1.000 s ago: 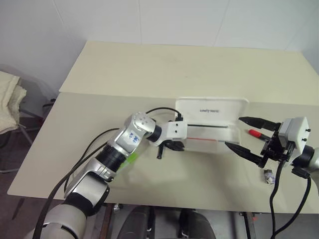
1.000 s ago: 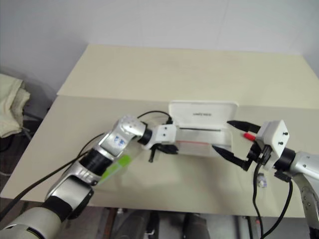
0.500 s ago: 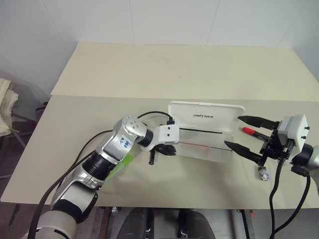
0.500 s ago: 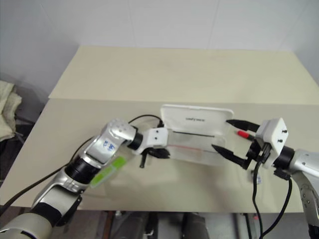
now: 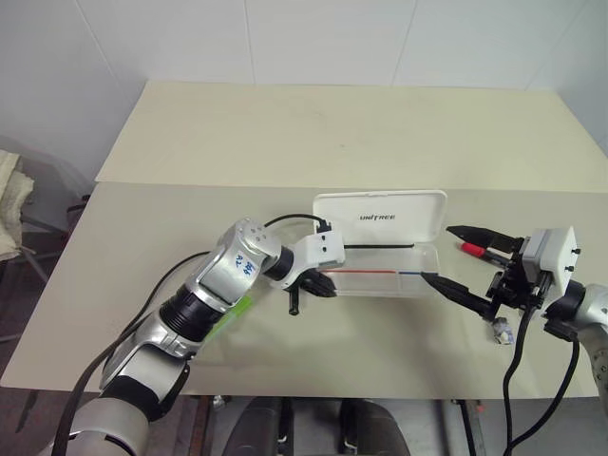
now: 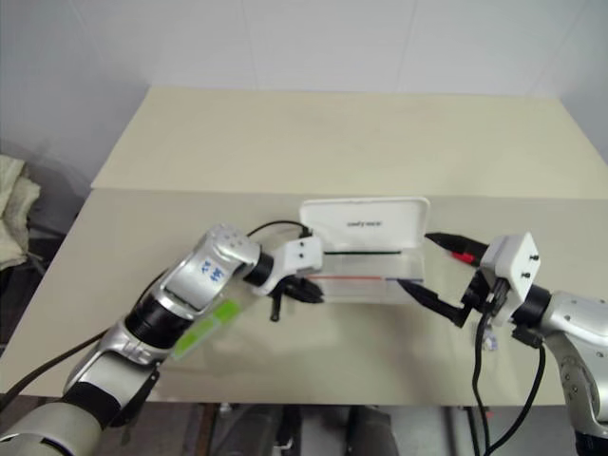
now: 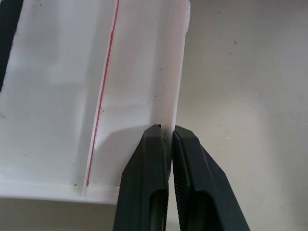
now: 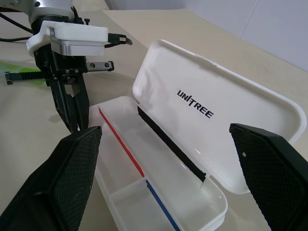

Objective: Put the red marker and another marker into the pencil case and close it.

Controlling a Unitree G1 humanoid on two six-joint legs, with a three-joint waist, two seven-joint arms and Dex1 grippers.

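Note:
The white pencil case lies open at the table's middle, its "UNITREE" lid raised at the back. My left gripper is shut on the thin wall at the base's left end; the left wrist view shows both fingers pinching that wall. The red marker lies on the table just right of the case. My right gripper stands open at the case's right end, holding nothing, the marker behind its far finger. The lime-green highlighter lies partly under my left forearm.
A small grey-white object lies on the table below my right gripper. A second table adjoins at the back. Black cables hang from both wrists. A folded cloth lies off the table's left side.
The head view shifted after the earliest frame. Since then my left wrist has rolled while gripping the case, which has slid slightly left, its lid more upright. The right gripper stayed open.

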